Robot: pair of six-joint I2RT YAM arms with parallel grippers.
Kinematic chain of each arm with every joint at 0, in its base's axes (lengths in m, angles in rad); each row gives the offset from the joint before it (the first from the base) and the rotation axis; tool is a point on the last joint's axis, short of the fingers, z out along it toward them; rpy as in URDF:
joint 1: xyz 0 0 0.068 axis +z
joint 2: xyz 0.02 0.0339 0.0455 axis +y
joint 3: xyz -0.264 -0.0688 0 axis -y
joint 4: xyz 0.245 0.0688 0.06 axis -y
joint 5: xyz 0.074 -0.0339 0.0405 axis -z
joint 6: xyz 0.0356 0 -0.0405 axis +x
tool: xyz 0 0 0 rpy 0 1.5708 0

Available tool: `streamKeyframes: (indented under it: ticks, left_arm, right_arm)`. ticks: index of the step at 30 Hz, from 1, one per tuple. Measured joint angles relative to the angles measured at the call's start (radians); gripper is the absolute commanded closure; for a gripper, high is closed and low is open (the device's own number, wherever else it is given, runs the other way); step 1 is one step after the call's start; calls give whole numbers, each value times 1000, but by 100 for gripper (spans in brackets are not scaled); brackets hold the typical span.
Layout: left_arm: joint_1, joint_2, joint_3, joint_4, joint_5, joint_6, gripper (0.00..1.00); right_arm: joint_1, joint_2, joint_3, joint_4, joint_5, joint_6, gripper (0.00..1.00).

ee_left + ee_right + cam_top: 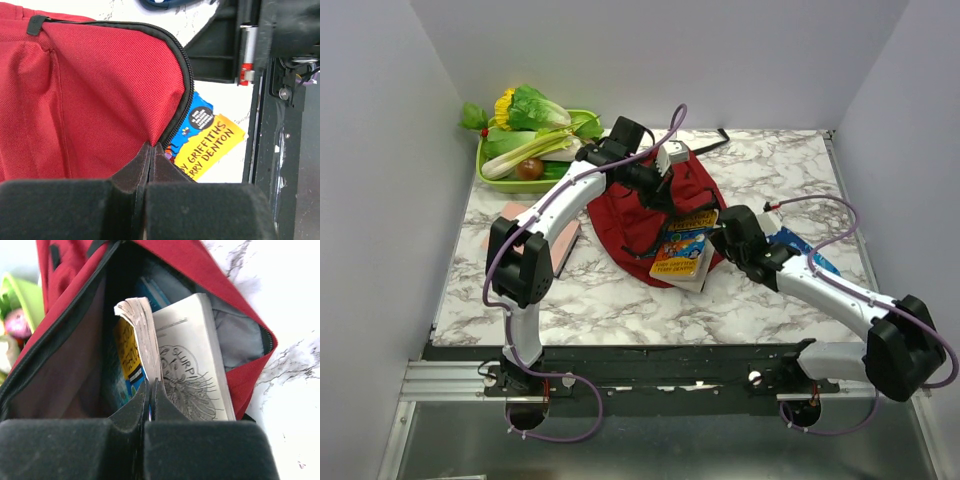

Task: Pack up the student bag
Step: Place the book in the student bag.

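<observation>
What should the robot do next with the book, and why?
Probably the right gripper, pinching the book, should slide it deeper into the student bag: much of it sticks out of the opening, which the left gripper holds up by the zipper edge.

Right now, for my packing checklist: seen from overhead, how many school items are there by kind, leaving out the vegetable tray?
Backpack: 1
Paperback book: 1
Pink flat pad: 1
Blue pencil case: 1
Total: 4

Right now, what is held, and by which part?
Left gripper: dark red fabric backpack, zipper edge. Right gripper: yellow-and-blue paperback book, protruding end.
</observation>
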Motion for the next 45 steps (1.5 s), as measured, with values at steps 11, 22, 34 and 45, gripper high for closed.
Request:
streamKeyframes:
  ticks: [11,22,34,45]
  left_arm:
    - [-12,-10,0,-16,0,1,100]
    - [-11,-18,0,-19,3,-8,100]
    - [-11,-18,16,-16,5,-34,100]
    - [-11,-18,17,-17,9,-40,100]
  right_arm:
    - [-19,172,138,-76,103,170,95]
    - [-12,161,77,-113,-51,57,54]
    - [-10,40,-122,-60,-182,-61,73]
    - [-3,211,-75,90,-260,-84,87]
